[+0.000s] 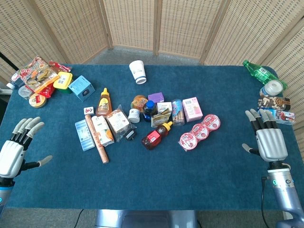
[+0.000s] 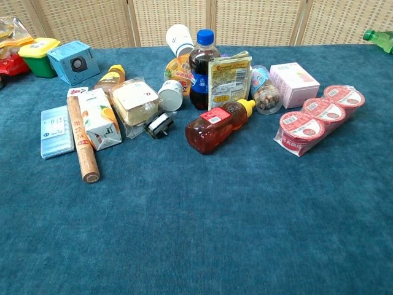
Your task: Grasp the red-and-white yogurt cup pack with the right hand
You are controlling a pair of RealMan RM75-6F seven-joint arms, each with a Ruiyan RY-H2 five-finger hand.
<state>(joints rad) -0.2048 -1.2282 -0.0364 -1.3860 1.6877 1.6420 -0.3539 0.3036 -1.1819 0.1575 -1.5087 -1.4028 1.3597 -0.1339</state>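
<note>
The red-and-white yogurt cup pack (image 1: 199, 131) (image 2: 319, 115) lies on the blue table, a diagonal row of three foil-lidded cups at the right end of the central clutter. My right hand (image 1: 268, 140) hovers over the table's right side, fingers spread and pointing away, holding nothing, well to the right of the pack. My left hand (image 1: 16, 149) is at the left edge, fingers also spread and empty. Neither hand shows in the chest view.
A pink box (image 1: 192, 109), a snack jar (image 1: 177, 112), a honey bottle (image 1: 156, 135) and a cola bottle (image 1: 150, 109) crowd the pack's left. A green bottle (image 1: 259, 72) and packaged goods (image 1: 274, 102) sit at the far right edge. Snack bags (image 1: 40, 76) lie at far left.
</note>
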